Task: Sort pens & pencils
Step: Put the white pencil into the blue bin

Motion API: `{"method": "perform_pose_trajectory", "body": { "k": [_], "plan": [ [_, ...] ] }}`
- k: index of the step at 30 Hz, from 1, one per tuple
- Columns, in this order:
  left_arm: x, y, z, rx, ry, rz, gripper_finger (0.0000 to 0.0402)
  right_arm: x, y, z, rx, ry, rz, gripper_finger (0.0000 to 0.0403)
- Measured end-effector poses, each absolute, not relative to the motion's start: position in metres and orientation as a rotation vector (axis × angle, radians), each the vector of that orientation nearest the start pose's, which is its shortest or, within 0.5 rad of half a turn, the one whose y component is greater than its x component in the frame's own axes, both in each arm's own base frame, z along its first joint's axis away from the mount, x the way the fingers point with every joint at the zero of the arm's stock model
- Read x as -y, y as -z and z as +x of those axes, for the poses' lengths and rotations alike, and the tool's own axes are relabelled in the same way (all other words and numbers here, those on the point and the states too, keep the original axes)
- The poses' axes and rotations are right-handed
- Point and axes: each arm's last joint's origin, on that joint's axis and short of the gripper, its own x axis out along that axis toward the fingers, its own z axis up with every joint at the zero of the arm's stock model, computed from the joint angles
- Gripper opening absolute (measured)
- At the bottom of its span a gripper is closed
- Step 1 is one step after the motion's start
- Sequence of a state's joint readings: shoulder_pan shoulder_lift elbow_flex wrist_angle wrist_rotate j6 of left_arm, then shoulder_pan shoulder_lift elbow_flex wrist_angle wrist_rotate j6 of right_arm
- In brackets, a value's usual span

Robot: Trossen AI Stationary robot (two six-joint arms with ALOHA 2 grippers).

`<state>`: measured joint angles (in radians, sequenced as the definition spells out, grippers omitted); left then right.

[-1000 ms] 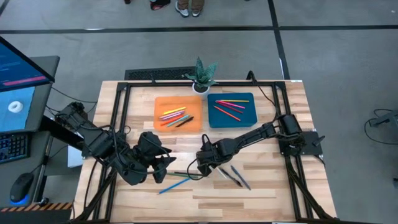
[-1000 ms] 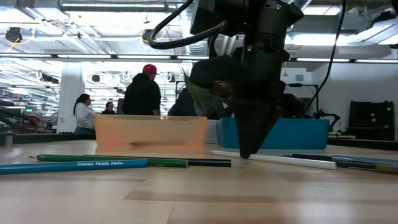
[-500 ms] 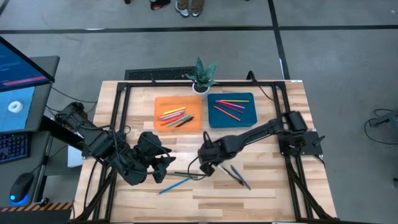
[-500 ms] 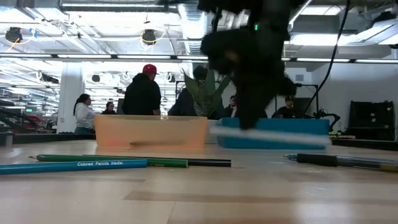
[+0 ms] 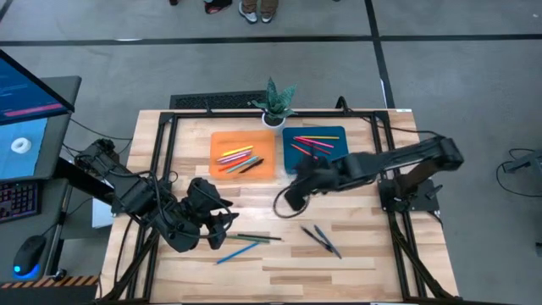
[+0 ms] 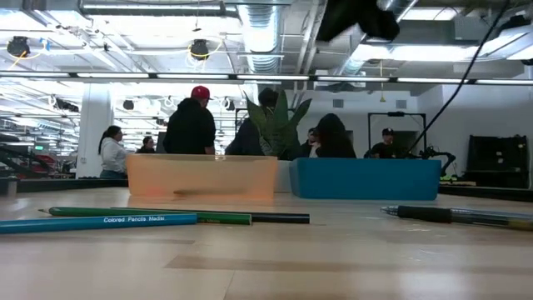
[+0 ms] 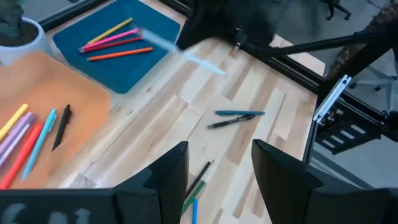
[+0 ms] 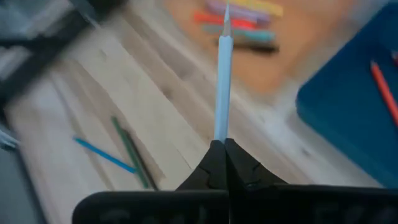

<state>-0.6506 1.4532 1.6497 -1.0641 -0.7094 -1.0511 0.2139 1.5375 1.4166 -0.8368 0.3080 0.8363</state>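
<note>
Right gripper (image 8: 224, 144) is clamped shut on a pale blue-white pencil (image 8: 222, 87), pinching 1 end so the rest of the stick pokes straight out ahead of the fingers. From above, that gripper (image 5: 296, 191) hangs over the table (image 5: 373, 254) just off the near left corner of the blue tray (image 5: 335, 161), between the 2 trays. The left wrist view catches the same pencil (image 7: 180, 51) as a blurred streak off the blue tray's edge. Which tray it is bound for, I cannot tell.

Left gripper (image 7: 217, 168) waits high over the near left part of the table, fingers spread apart, nothing between them.

Now the score. The orange tray (image 5: 222, 142) already carries a cluster of sticks (image 5: 237, 158): yellow, pink, red, light blue, a black one. The blue tray holds several more (image 5: 313, 144), yellow, pink and orange-red. So the bulk looks sorted.

Left on the wood: a blue pencil (image 5: 238, 251) and a green pencil with a dark one beside it (image 5: 258, 238) near the left gripper, plus 2 dark pens (image 5: 322, 239) crossing each other toward the right. That reads as about 5 loose, and 1 in the air. A small potted plant (image 5: 275, 102) stands behind the trays.
</note>
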Motion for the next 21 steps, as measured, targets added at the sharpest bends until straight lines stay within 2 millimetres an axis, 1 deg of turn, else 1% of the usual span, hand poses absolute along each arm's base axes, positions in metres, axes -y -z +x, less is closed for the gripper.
{"method": "perform_pose_trajectory", "body": {
  "k": [3,8,13,16,21],
  "plan": [
    [0.151,-0.404,0.231,-0.543,-0.394,-0.451,0.0167,-0.054,-0.347,0.292,-0.705,0.443,0.551,0.0001],
    [0.151,-0.405,0.231,-0.533,-0.396,-0.415,0.0167,-0.048,-0.390,0.253,-0.508,0.418,0.569,0.0001],
    [0.151,-0.405,0.231,-0.522,-0.400,-0.384,0.0167,-0.043,-0.433,0.213,-0.264,0.331,0.566,0.0001],
    [0.151,-0.405,0.231,-0.520,-0.400,-0.362,0.0167,-0.039,-0.449,0.190,-0.170,0.316,0.567,0.0001],
    [0.151,-0.405,0.231,-0.525,-0.392,-0.332,0.0167,-0.038,-0.470,0.163,-0.030,0.267,0.545,0.0001]
  ]
}}
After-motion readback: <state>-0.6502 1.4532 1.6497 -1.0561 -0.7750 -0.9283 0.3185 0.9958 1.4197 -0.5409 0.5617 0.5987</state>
